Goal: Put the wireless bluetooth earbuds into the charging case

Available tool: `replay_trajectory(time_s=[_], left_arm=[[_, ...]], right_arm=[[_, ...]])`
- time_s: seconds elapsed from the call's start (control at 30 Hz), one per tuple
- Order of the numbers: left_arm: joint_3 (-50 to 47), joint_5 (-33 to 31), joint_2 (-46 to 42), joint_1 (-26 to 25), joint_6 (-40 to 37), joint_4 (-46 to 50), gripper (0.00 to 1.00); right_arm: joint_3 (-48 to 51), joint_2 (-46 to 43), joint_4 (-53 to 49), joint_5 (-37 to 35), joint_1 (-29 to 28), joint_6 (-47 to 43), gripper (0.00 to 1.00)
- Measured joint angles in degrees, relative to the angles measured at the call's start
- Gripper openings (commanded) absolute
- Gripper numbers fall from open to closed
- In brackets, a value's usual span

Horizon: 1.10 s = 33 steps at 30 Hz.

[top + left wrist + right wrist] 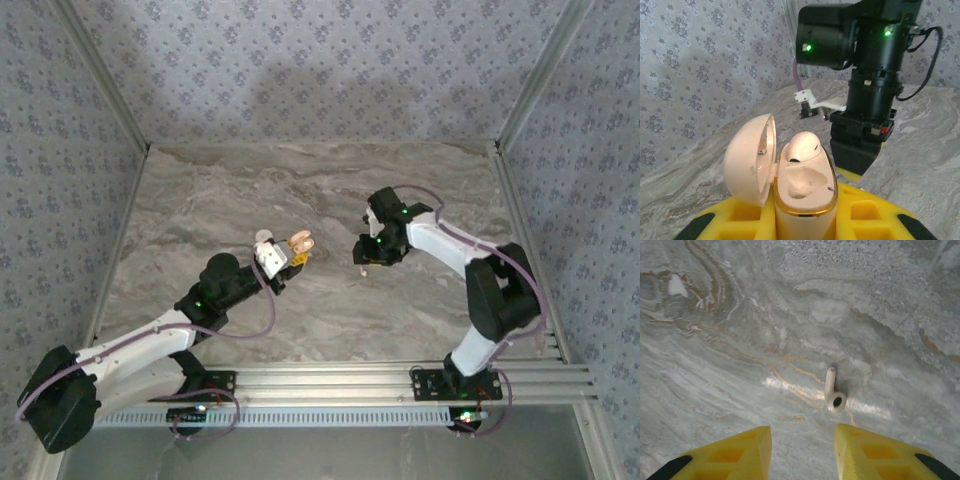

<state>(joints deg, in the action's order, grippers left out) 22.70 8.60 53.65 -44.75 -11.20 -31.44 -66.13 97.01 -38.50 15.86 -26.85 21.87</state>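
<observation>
Trouble on the left would come from the grip. The left gripper (272,262) has its jaws pinching the charging case (804,200) low on its body, with the lid (749,159) hinged open to one side. The seated earbud (804,146) rests in the far well, and the near well (801,182) is empty. The case looks smooth and rounded. If it twists or slides between the yellow pads, the empty well would no longer face the other arm squarely, and the seated earbud could tip out.

To the right, the right gripper (802,440) hangs over the marble table (715,340) with its jaws spread and nothing between them. The loose earbud (832,394) lies flat on the marble just ahead of the fingertips, its stem pointing away from them. It is tiny and glossy, so a slightly off-centre close would likely squirt it sideways. It could also be caught at an angle that will not drop into the well.
</observation>
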Motion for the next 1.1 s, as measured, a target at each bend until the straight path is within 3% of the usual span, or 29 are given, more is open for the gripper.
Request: replay_trajectory(time_s=[0.47,1.1], left_arm=[[-1.6,-2.0,-2.7,0.0,0.1,1.7,0.13],[-1.6,-2.4,-4.0,0.0,0.1,3.0,0.13]], right_arm=[[-7.3,11.8,-2.8,-1.5,0.0,-4.0,0.37],[-9.4,14.8,-3.5,-1.0,-2.1,-5.9,0.31]])
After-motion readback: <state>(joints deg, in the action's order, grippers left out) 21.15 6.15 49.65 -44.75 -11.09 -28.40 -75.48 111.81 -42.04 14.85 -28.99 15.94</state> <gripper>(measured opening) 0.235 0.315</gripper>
